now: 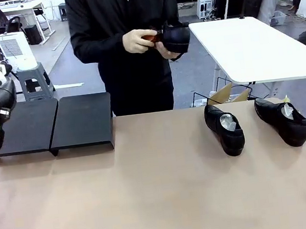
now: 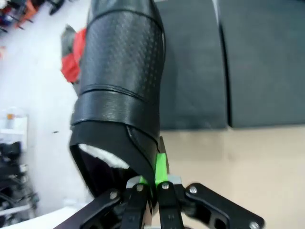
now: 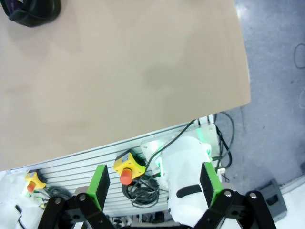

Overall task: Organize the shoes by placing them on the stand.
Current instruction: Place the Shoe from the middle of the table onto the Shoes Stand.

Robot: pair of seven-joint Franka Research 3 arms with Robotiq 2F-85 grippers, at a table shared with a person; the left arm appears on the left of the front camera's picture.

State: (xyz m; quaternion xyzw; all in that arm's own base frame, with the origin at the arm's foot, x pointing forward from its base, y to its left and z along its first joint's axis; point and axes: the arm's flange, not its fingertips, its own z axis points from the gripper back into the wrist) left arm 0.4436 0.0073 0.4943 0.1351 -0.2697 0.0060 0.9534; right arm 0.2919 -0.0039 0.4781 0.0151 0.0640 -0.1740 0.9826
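left claw [image 2: 151,183] clamped on heel rim of one shoe [image 2: 121,81], at left end of stand [image 2: 248,62] | right claw [image 3: 153,179] wide, empty | two more shoes [image 1: 225,128] on table [image 1: 151,192] | risk, I judge: thin-rim pinch lets the shoe swing, so it lands crooked or off the platform edge

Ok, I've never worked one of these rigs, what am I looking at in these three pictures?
A two-armed robot shares a tan table with a person. The front picture looks across it from between the arms; the other two come from wrist cameras. The left tool is shut on the heel end of a black shoe, near the black stand. The right tool is open and empty. Two more shoes lie on the table, and the person's hands hold a fourth shoe.
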